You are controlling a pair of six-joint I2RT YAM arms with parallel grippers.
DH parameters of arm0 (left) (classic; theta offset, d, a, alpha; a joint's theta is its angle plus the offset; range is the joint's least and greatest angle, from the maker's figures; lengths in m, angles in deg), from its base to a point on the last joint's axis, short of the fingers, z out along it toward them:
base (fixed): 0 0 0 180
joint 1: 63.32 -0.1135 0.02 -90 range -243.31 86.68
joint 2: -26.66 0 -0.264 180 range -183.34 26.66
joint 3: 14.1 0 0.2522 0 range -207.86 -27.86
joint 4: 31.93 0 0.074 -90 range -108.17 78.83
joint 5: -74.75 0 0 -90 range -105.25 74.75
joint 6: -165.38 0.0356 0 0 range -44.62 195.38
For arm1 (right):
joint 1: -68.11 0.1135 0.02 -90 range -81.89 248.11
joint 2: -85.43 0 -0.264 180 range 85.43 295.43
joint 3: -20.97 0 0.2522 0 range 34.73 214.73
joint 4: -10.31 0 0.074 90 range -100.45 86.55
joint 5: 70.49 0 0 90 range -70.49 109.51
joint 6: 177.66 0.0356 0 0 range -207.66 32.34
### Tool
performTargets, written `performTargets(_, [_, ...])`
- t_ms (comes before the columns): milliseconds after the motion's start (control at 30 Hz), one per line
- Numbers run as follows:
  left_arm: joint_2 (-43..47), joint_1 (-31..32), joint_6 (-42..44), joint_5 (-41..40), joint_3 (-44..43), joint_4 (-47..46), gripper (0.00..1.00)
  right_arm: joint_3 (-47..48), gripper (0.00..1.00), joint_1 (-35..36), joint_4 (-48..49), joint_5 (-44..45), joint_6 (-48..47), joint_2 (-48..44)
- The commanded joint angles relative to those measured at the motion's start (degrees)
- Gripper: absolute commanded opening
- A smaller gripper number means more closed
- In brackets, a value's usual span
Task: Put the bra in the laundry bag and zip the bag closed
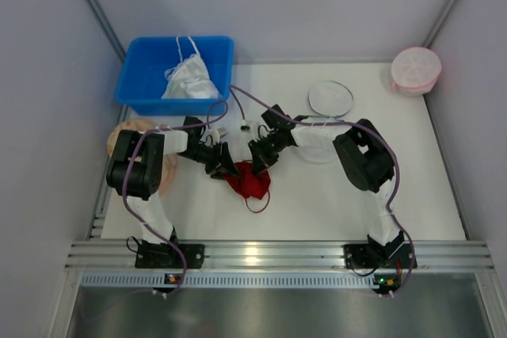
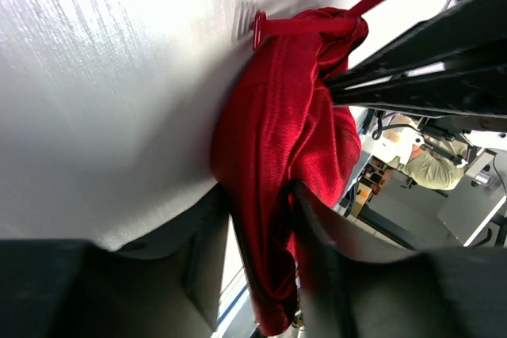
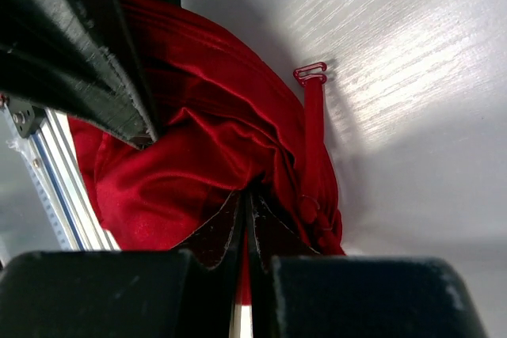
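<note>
The dark-red bra (image 1: 250,184) lies bunched on the white table between the two arms. My right gripper (image 1: 259,165) comes down on it from the right. In the right wrist view this gripper (image 3: 247,195) is shut on a fold of the bra (image 3: 182,172), and a strap with its hook (image 3: 310,74) trails over the table. My left gripper (image 1: 228,170) meets the bra from the left. Its jaws (image 2: 260,195) stand apart, with the bra (image 2: 277,116) hanging loose between them and a sliver of table showing beside one finger. The laundry bag (image 1: 330,98) lies flat behind the right arm.
A blue bin (image 1: 142,89) at the back left holds a white garment (image 1: 190,81). A pink round mesh bag (image 1: 416,69) stands at the back right. A beige disc (image 1: 131,128) lies under the left arm. A second translucent round piece (image 1: 315,150) sits under the right forearm.
</note>
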Motion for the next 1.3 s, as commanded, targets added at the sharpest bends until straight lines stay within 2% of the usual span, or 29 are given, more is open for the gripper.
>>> performTargets(0, [0.22,0.26,0.13,2.65,0.24,-2.42,0.45,3.05,0.0,1.24,1.71,0.15,1.33,2.25])
performTargets(233, [0.22,0.35,0.04,5.19,0.68,-2.6,0.52,4.45,0.0,1.32,1.53,0.41,1.42,3.3])
performTargets(267, [0.13,0.35,0.04,5.45,0.85,-2.77,0.56,4.46,0.0,1.32,1.45,0.5,1.42,3.39])
performTargets(367, [-0.04,0.35,-0.75,7.3,1.03,-3.3,0.59,4.19,0.0,1.32,1.45,1.03,0.81,3.13])
performTargets(733, [-0.83,0.52,-2.68,8.62,1.03,-4.96,0.58,5.51,0.0,2.03,1.1,2.52,-0.25,3.48])
performTargets(933, [-0.22,0.26,-3.82,8.36,1.47,-5.41,0.62,6.66,0.0,2.12,-0.31,3.66,-2.79,4.18])
performTargets(967, [0.22,0.09,-4.17,8.27,1.55,-5.5,0.65,6.39,0.0,2.12,-0.31,3.93,-2.97,4.01])
performTargets(1000, [0.48,-0.35,-4.44,8.27,1.9,-5.5,0.77,5.61,0.0,2.12,-0.31,4.36,-3.15,3.83])
performTargets(1033, [0.57,-0.7,-4.7,8.18,1.99,-5.41,0.79,5.16,0.0,2.12,-0.31,4.54,-3.58,3.48])
performTargets(1267, [1.8,-2.03,-5.05,9.33,2.79,-5.5,0.8,4.89,0.0,2.12,0.3,4.63,-3.24,3.39])
